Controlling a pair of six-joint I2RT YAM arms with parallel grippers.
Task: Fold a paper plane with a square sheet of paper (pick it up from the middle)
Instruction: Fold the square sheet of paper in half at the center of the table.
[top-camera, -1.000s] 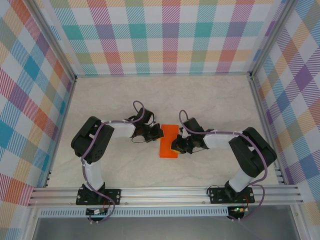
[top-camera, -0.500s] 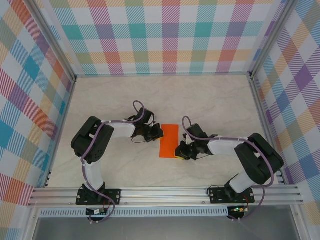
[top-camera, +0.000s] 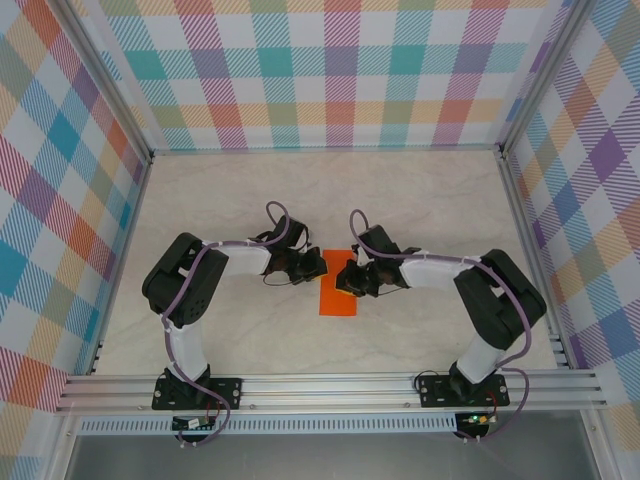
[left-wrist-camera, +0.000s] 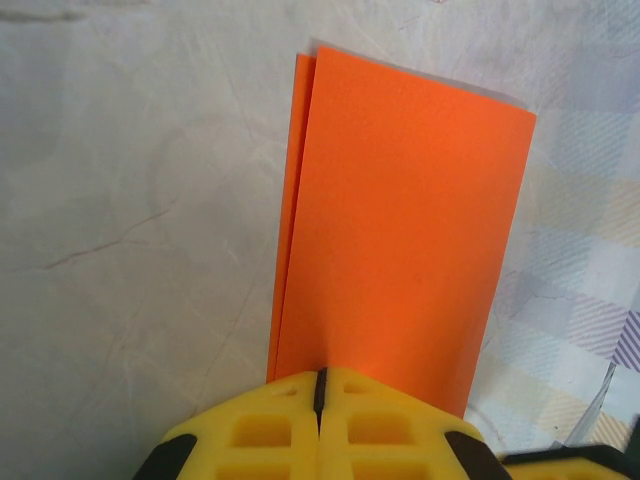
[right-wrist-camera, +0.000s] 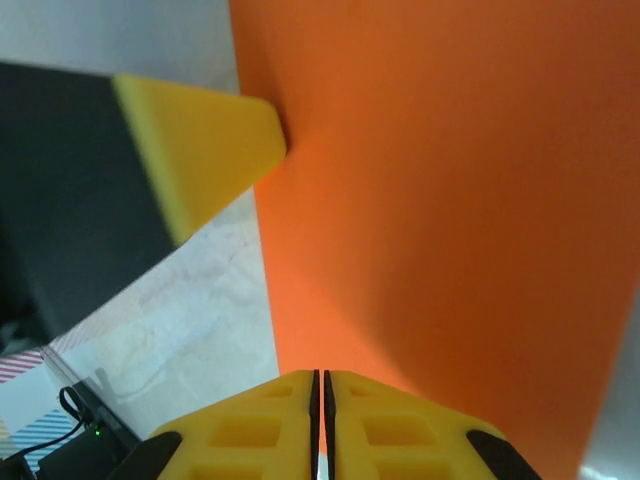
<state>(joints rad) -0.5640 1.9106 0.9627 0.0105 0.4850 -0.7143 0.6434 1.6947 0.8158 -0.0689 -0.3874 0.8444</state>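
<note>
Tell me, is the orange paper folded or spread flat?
Folded in half. In the left wrist view the paper shows two layers, slightly offset along its left edge; from above it is a narrow rectangle.

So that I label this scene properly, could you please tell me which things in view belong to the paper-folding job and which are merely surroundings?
Part of the job:
- orange paper, folded double on the table
- left gripper, shut at its edge
- right gripper, shut over it

Just surroundings:
- plaid walls
- aluminium rail
</note>
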